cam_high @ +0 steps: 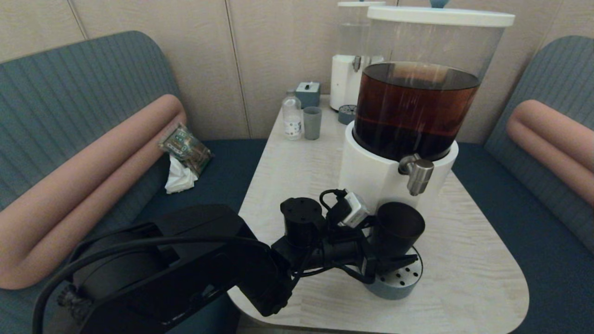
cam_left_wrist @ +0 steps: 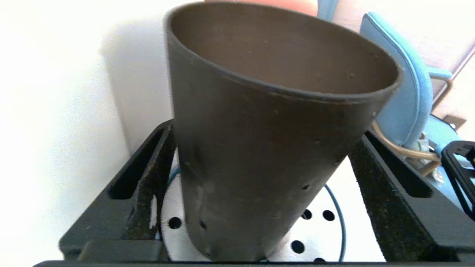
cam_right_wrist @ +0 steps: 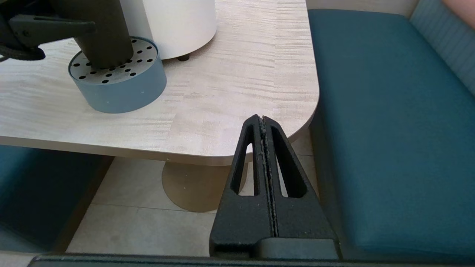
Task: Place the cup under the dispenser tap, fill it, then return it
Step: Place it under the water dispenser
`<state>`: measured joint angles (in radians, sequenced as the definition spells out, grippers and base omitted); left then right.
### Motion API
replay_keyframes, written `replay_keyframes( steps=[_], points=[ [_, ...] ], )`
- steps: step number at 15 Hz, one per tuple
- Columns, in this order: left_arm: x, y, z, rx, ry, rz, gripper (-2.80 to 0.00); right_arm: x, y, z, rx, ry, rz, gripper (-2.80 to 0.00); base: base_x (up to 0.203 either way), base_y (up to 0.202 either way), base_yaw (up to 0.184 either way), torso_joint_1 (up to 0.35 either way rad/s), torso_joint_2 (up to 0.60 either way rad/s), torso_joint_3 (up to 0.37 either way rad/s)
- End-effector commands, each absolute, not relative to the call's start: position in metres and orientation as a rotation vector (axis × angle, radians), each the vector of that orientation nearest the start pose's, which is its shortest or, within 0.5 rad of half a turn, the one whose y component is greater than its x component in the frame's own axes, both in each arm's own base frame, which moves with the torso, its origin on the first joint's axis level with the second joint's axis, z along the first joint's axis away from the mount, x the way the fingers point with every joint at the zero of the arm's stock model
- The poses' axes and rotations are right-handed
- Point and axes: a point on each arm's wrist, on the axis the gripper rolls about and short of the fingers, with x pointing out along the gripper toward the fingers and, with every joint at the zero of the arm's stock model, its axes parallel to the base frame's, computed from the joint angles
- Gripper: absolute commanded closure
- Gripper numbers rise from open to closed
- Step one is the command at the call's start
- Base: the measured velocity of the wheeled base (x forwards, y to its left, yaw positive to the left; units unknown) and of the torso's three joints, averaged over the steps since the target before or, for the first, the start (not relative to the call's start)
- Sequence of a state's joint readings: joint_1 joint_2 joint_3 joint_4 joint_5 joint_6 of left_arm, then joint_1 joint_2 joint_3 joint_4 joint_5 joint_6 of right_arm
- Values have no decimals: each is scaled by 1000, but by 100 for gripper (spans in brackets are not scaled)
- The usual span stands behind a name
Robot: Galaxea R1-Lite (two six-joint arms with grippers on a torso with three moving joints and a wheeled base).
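The dark cup [cam_high: 399, 227] stands on the perforated blue-grey drip tray [cam_high: 408, 278] in front of the big dispenser [cam_high: 413, 111] of brown liquid. The steel dispenser tap [cam_high: 417, 175] hangs just above the far right part of the cup's rim. My left gripper [cam_high: 394, 248] reaches in from the left and is shut on the cup [cam_left_wrist: 267, 155], one finger [cam_left_wrist: 156, 178] on each side of its wall. No liquid shows inside the cup. My right gripper [cam_right_wrist: 262, 119] hangs shut and empty below the table's near right corner [cam_right_wrist: 297, 122]; it is out of the head view.
At the table's back stand a smaller clear-liquid dispenser [cam_high: 352, 69], a water bottle [cam_high: 292, 116], a grey-green cup [cam_high: 312, 123] and a small grey box [cam_high: 308, 94]. Blue benches flank the table; a packet [cam_high: 185, 148] and a tissue lie on the left one.
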<state>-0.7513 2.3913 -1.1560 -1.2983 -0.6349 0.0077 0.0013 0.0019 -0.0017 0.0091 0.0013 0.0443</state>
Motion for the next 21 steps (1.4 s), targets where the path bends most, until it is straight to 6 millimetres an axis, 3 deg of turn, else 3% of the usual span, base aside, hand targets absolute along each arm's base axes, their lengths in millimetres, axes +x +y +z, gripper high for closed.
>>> replay_keyframes(
  steps=[1,12,21],
  points=[
    [316,-314,72,1,-79,-1389,-280,-23,0,75,44,11,3,0,0,0,0,0,0,0],
    [295,-293,87,3,-74,-1384,-280,-23,0,75,44,11,3,0,0,0,0,0,0,0],
    [290,-288,85,5,-54,-1382,-280,-23,0,75,44,11,3,0,0,0,0,0,0,0]
  ],
)
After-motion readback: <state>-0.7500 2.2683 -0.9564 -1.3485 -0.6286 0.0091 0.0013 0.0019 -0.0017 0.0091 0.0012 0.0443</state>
